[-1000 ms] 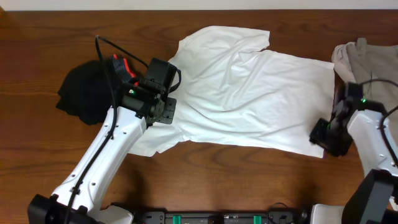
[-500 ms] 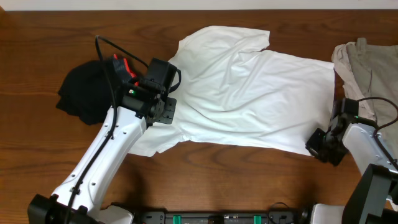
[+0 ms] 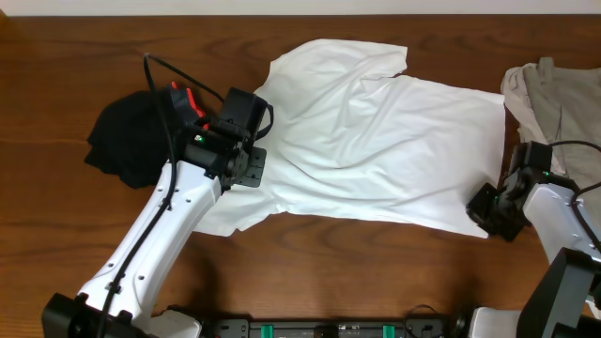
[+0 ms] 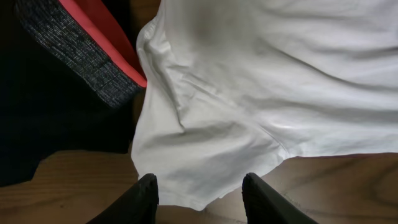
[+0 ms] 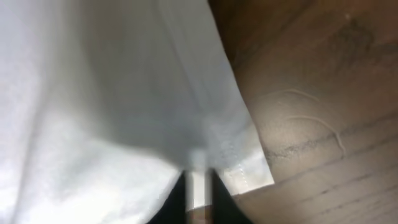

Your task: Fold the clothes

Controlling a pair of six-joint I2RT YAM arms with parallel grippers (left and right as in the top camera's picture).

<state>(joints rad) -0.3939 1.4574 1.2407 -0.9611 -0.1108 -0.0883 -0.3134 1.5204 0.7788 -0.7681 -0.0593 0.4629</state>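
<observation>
A white t-shirt (image 3: 376, 141) lies spread flat on the wooden table, hem to the right. My left gripper (image 4: 199, 199) is open and hovers well above the shirt's left sleeve (image 4: 205, 155), holding nothing. In the overhead view it sits at the shirt's left edge (image 3: 246, 164). My right gripper (image 5: 199, 193) is slightly open at the shirt's lower right hem corner (image 5: 242, 162); in the overhead view it is at that corner (image 3: 490, 208).
A black garment with a red-lined collar (image 3: 136, 131) lies left of the shirt, and shows in the left wrist view (image 4: 74, 56). A beige garment (image 3: 554, 94) is piled at the far right edge. Bare wood (image 3: 357, 272) runs along the front.
My right gripper dipped toward the front at the hem corner and has come back slightly right. The left arm has not moved.
</observation>
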